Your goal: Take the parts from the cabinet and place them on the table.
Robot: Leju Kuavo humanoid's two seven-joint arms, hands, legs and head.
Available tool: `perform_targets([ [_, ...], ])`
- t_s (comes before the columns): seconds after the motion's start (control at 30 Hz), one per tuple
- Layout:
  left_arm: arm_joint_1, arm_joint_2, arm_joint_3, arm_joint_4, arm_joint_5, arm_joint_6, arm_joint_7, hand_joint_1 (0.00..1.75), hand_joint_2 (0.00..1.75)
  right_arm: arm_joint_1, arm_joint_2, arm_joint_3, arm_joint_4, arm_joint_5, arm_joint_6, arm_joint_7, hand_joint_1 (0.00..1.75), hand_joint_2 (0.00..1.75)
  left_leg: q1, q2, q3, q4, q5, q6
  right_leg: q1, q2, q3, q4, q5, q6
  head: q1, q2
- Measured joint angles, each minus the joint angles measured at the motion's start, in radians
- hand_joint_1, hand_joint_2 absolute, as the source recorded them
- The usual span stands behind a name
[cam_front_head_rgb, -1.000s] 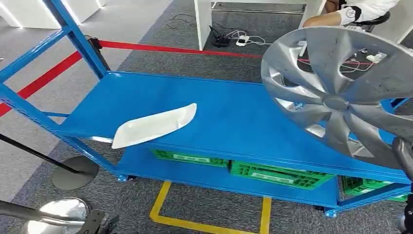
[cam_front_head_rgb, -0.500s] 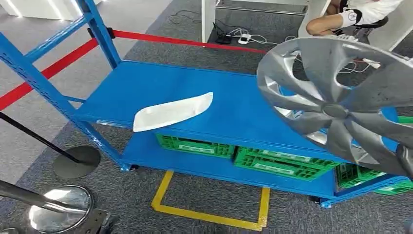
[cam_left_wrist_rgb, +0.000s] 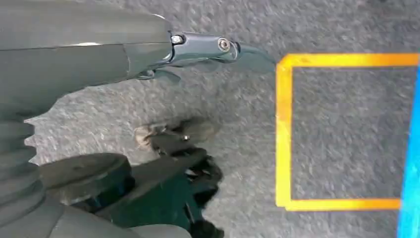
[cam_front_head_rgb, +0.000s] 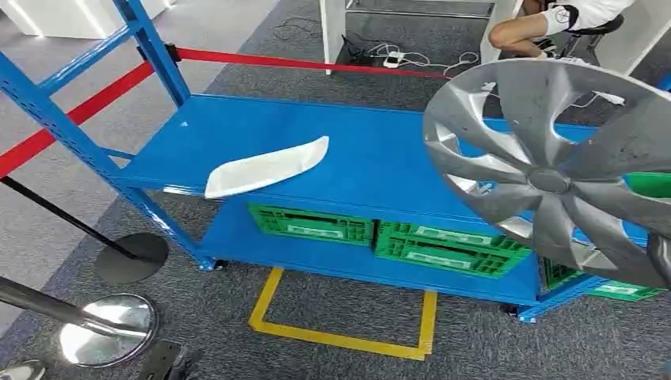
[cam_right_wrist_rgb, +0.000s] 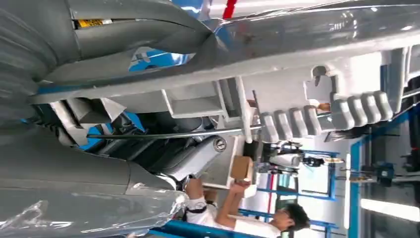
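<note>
— What have you got, and how are your fingers set?

— My right hand (cam_right_wrist_rgb: 148, 163) has hold of the silver wheel cover (cam_front_head_rgb: 554, 170). In the right wrist view my thumb lies over its outer face and my darker fingers (cam_right_wrist_rgb: 198, 156) sit behind the rim among the white clips, so the edge is pinched between them. My left hand (cam_left_wrist_rgb: 163, 193) hangs over the grey carpet with nothing in it; its fingers look loosely spread, one long one (cam_left_wrist_rgb: 218, 49) stretched out.

— Which way does the cover point?

— It is round, so it has no long axis. It stands tilted on edge at the near right, its spoked face turned toward me and to the left, raised in front of the right end of the blue shelf (cam_front_head_rgb: 380, 158).

— And farther out?

— A yellow floor outline (cam_front_head_rgb: 340, 336) lies nearest. Beyond it, the lower shelf holds green crates (cam_front_head_rgb: 380, 233) side by side; what is in them I cannot tell. On the top shelf, left of the cover and well apart from it, lies a long white part (cam_front_head_rgb: 265, 168), its long axis running from near left to far right. A red barrier tape (cam_front_head_rgb: 301, 63) crosses behind, and a person (cam_front_head_rgb: 554, 20) sits at the far right.
</note>
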Motion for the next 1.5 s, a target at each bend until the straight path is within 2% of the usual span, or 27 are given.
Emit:
perform_targets([
  [0.03,0.001,-0.002,-0.001,0.002,-0.003,-0.003,0.001,0.0,1.75,0.005,0.0,-0.001,0.0,-0.003,0.003,0.004,1.75,1.75,0.003,0.0,-0.022,0.073,-0.032,-0.003,0.001,0.0,-0.008,0.0,0.006,0.0,0.0,0.0],
  [0.1,0.003,-0.005,-0.002,0.006,-0.004,-0.009,0.005,0.0,1.75,0.021,0.0,-0.003,-0.001,-0.005,0.01,0.008,1.75,1.75,0.006,0.0,-0.01,0.099,-0.024,-0.005,0.001,0.0,-0.024,0.001,0.019,0.002,0.0,0.0],
  [0.13,0.003,-0.007,-0.003,0.008,-0.004,-0.013,0.009,0.0,1.75,0.029,0.0,-0.006,-0.005,-0.005,0.011,0.01,1.75,1.75,0.007,0.0,0.028,0.045,0.007,-0.003,0.001,0.0,-0.032,0.001,0.025,0.005,0.0,0.0],
  [0.2,0.002,-0.008,-0.002,0.011,-0.003,-0.017,0.011,0.0,1.75,0.042,0.0,-0.011,-0.013,-0.005,0.011,0.011,1.75,1.75,0.007,0.0,0.156,-0.143,0.066,0.006,0.001,0.002,-0.041,0.001,0.036,0.013,0.0,0.0],
  [0.23,0.0,-0.008,-0.001,0.013,-0.003,-0.017,0.011,0.0,1.75,0.047,0.0,-0.014,-0.018,-0.005,0.011,0.011,1.75,1.75,0.005,-0.001,0.207,-0.215,0.056,0.012,0.003,0.002,-0.044,0.001,0.04,0.019,0.0,0.0],
  [0.27,-0.002,-0.008,0.0,0.014,-0.003,-0.017,0.011,0.0,1.75,0.049,0.0,-0.019,-0.021,-0.005,0.011,0.011,1.75,1.75,0.002,-0.003,0.213,-0.237,0.055,0.015,0.005,0.002,-0.049,0.002,0.046,0.025,0.002,0.0],
  [0.33,-0.003,-0.008,-0.001,0.018,-0.002,-0.017,0.011,0.0,1.75,0.05,0.0,-0.024,-0.024,-0.005,0.011,0.011,1.75,1.75,-0.002,-0.003,0.2,-0.232,0.061,0.022,0.0,0.002,-0.053,0.0,0.06,0.039,0.0,0.0],
  [0.4,-0.002,-0.01,-0.002,0.019,-0.002,-0.017,0.011,0.0,1.75,0.057,0.0,-0.024,-0.026,-0.005,0.011,0.011,1.75,1.75,0.003,0.002,0.189,-0.239,0.078,0.043,-0.004,0.004,-0.065,0.006,0.057,0.05,-0.001,0.0],
  [0.47,-0.002,-0.01,-0.001,0.021,-0.002,-0.017,0.011,0.0,1.75,0.06,0.0,-0.025,-0.026,-0.005,0.011,0.011,1.75,1.75,0.001,0.003,0.172,-0.239,0.091,0.057,-0.003,0.001,-0.102,0.095,-0.039,0.055,0.004,0.0],
  [0.53,-0.002,-0.013,-0.001,0.024,-0.002,-0.017,0.011,0.0,1.75,0.063,0.0,-0.025,-0.026,-0.005,0.011,0.011,1.75,1.75,-0.003,0.004,0.149,-0.238,0.109,0.06,-0.002,0.001,-0.152,0.268,-0.135,0.06,0.004,0.0],
  [0.6,-0.002,-0.014,-0.001,0.026,-0.002,-0.017,0.011,0.0,1.75,0.066,0.0,-0.025,-0.026,-0.005,0.011,0.011,1.75,1.75,-0.005,0.004,0.128,-0.237,0.125,0.059,-0.002,0.001,-0.144,0.318,-0.129,0.061,0.004,0.0],
  [0.63,-0.002,-0.015,-0.001,0.026,-0.002,-0.017,0.011,0.0,1.75,0.067,0.0,-0.025,-0.026,-0.005,0.011,0.011,1.75,1.75,-0.005,0.004,0.119,-0.235,0.132,0.058,-0.002,0.001,-0.11,0.279,-0.095,0.06,0.004,0.0],
  [0.7,-0.002,-0.018,-0.001,0.027,-0.002,-0.017,0.011,0.0,1.75,0.066,0.0,-0.025,-0.026,-0.005,0.011,0.011,1.75,1.75,-0.005,0.004,0.099,-0.227,0.144,0.052,-0.003,0.0,0.014,0.097,-0.03,0.058,0.004,0.0],
  [0.73,-0.001,-0.017,0.0,0.028,-0.002,-0.017,0.011,0.0,1.75,0.064,0.0,-0.026,-0.027,-0.005,0.011,0.012,1.75,1.75,-0.006,0.003,0.092,-0.221,0.149,0.045,-0.003,-0.003,0.062,0.008,-0.064,0.059,0.004,0.0],
  [0.77,-0.001,-0.017,0.0,0.029,-0.002,-0.017,0.011,0.0,1.75,0.066,0.0,-0.026,-0.029,-0.005,0.011,0.012,1.75,1.75,-0.01,0.001,0.086,-0.216,0.154,0.04,0.002,0.001,0.087,-0.012,-0.064,0.05,0.004,0.0],
  [0.83,0.0,-0.017,-0.001,0.03,-0.002,-0.017,0.012,0.0,1.75,0.067,0.0,-0.026,-0.029,-0.005,0.011,0.012,1.75,1.75,-0.009,0.001,0.086,-0.215,0.165,0.031,0.004,0.002,0.063,-0.004,-0.061,0.041,0.004,0.0],
  [0.9,0.002,-0.015,-0.001,0.032,-0.002,-0.017,0.012,0.0,1.75,0.067,0.0,-0.026,-0.029,-0.005,0.011,0.012,1.75,1.75,-0.007,0.001,0.078,-0.213,0.172,0.02,-0.001,-0.001,0.048,-0.005,-0.048,0.016,0.004,0.0],
  [0.93,0.003,-0.016,-0.002,0.032,-0.002,-0.017,0.012,0.0,1.75,0.066,0.0,-0.026,-0.029,-0.005,0.011,0.012,1.75,1.75,-0.006,0.001,0.066,-0.193,0.131,0.012,-0.001,-0.001,0.042,-0.005,-0.039,0.007,0.001,0.0],
  [1.0,0.002,-0.016,-0.002,0.033,-0.002,-0.017,0.012,0.0,1.75,0.067,0.0,-0.027,-0.032,-0.005,0.011,0.011,1.75,1.75,-0.002,0.001,0.02,-0.059,0.011,0.0,-0.001,-0.001,0.025,-0.004,-0.017,0.001,-0.003,0.0],
  [1.07,0.001,-0.017,-0.002,0.034,-0.002,-0.017,0.012,0.0,1.75,0.067,0.0,-0.027,-0.032,-0.005,0.011,0.012,1.75,1.75,0.002,0.001,-0.021,0.09,-0.052,-0.005,0.0,-0.002,0.002,-0.002,-0.001,0.001,-0.002,0.0],
  [1.13,0.002,-0.018,-0.002,0.034,-0.002,-0.017,0.012,0.0,1.75,0.067,0.0,-0.027,-0.032,-0.005,0.011,0.012,1.75,1.75,0.004,0.001,0.011,0.082,-0.021,-0.004,0.0,-0.002,-0.016,-0.002,0.013,0.004,-0.003,0.0],
  [1.2,0.001,-0.018,-0.001,0.034,-0.002,-0.017,0.012,0.0,1.75,0.067,0.0,-0.027,-0.032,-0.005,0.011,0.012,1.75,1.75,0.004,0.001,0.123,-0.085,0.042,0.003,0.0,0.0,-0.027,-0.002,0.024,0.01,-0.003,0.0],
  [1.27,-0.003,-0.018,0.0,0.034,-0.002,-0.017,0.012,0.0,1.75,0.067,0.0,-0.027,-0.034,-0.005,0.011,0.011,1.75,1.75,0.0,-0.001,0.221,-0.233,0.049,0.012,0.006,0.0,-0.037,0.0,0.031,0.018,-0.003,0.0],
  [1.33,-0.007,-0.018,0.002,0.034,0.009,-0.011,0.008,0.0,1.75,0.062,0.0,-0.027,-0.033,0.017,0.011,0.005,1.75,1.75,-0.001,-0.001,0.207,-0.237,0.053,0.019,0.005,0.0,-0.045,0.0,0.047,0.033,-0.002,0.0],
  [1.4,-0.008,-0.018,0.01,0.037,0.014,-0.01,0.009,0.0,1.75,0.052,0.0,-0.022,-0.024,0.026,0.01,-0.006,1.75,1.75,-0.002,0.0,0.195,-0.24,0.065,0.038,0.002,0.001,-0.05,-0.003,0.058,0.047,-0.003,0.0],
  [1.43,-0.014,-0.018,0.014,0.037,0.014,-0.011,0.01,0.0,1.75,0.051,0.0,-0.021,-0.019,0.027,0.011,-0.012,1.75,1.75,0.001,0.002,0.191,-0.242,0.073,0.046,0.0,0.001,-0.069,0.011,0.04,0.049,0.0,0.0],
  [1.5,-0.02,-0.017,0.024,0.04,0.014,-0.013,0.011,0.0,1.75,0.042,0.0,-0.018,-0.011,0.027,0.01,-0.017,1.75,1.75,0.0,0.002,0.175,-0.241,0.086,0.058,0.0,-0.001,-0.119,0.148,-0.057,0.055,0.005,0.0],
])
